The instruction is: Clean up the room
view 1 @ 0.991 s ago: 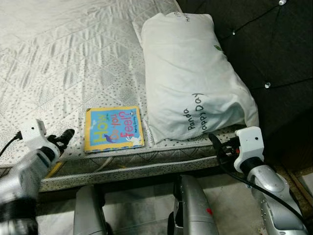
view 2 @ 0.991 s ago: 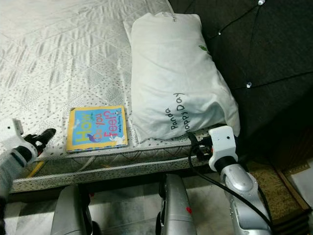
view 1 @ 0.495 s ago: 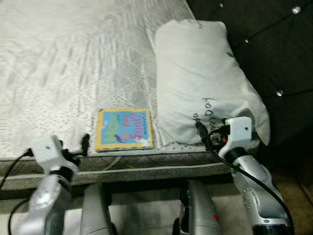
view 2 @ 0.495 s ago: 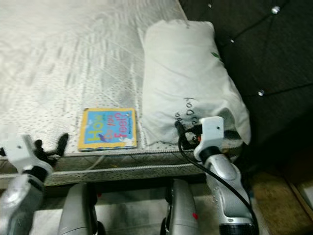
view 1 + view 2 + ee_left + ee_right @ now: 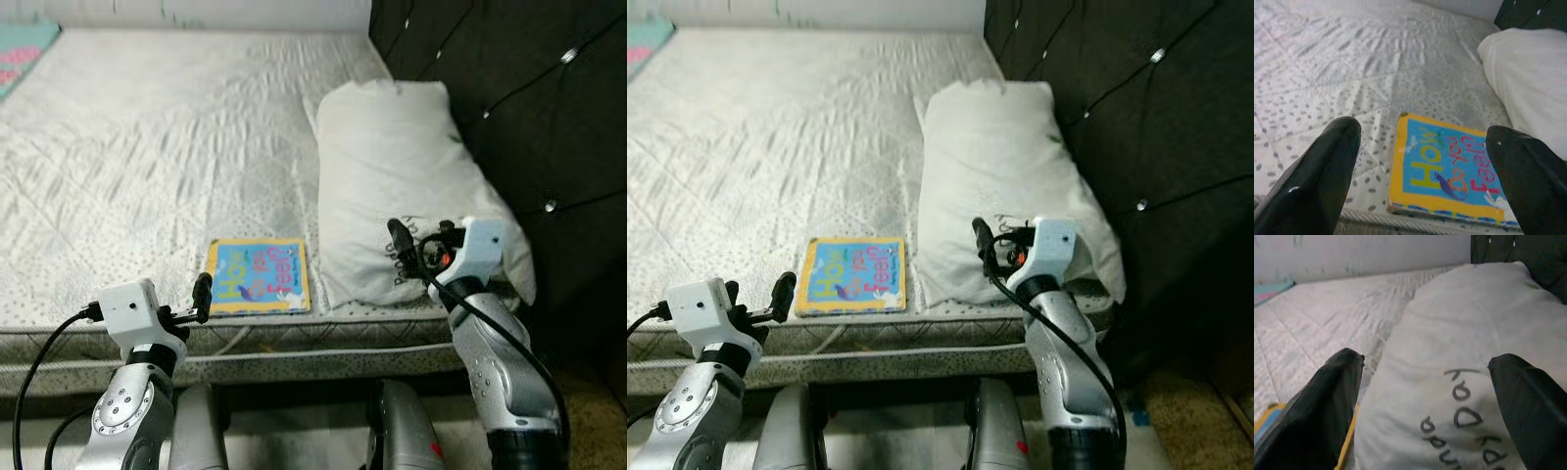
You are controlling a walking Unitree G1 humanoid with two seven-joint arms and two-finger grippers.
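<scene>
The left gripper [image 5: 1420, 161], spread wide and empty, should be eased over the book [image 5: 259, 275] at the mattress [image 5: 147, 147] edge

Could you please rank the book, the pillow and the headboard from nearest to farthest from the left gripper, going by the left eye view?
From the left gripper:
1. Book, just ahead at the mattress edge.
2. Pillow, beyond the book, to its right.
3. Headboard, behind the pillow, far right.

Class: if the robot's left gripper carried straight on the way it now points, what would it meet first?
Most likely the picture book. The open left gripper points across the mattress edge, with the book lying flat between its fingers' line of sight. Its height above the book is unclear, so it might skim over.
</scene>
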